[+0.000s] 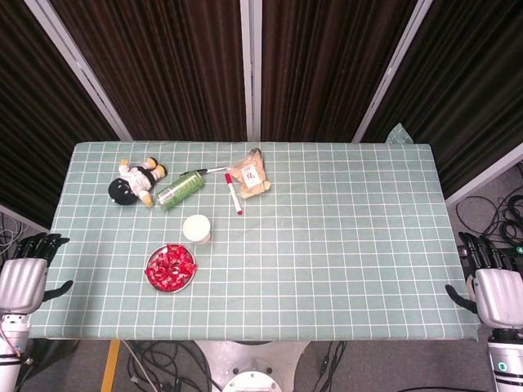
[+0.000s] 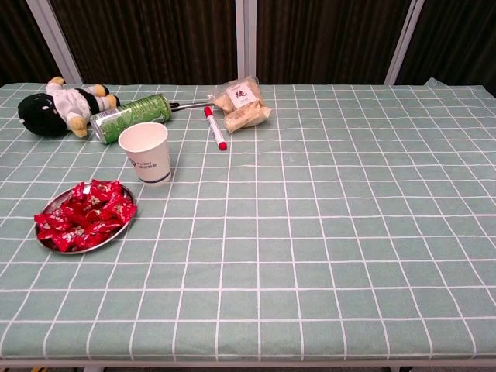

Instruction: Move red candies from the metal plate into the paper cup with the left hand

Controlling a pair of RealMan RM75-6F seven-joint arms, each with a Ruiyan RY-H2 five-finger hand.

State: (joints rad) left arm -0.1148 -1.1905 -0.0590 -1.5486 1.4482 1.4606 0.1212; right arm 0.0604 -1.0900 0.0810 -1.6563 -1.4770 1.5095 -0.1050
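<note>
Cup (image 2: pixel 146 150) upright (mouth up) just beyond candies (image 2: pixel 84 215).

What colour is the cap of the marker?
Red; the marker has a white body. It shows best in the chest view.

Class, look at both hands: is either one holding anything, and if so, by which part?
Nothing is held. The left hand and right hand hang empty beside the table's edges, fingers apart, far from the candies and cup.
</note>
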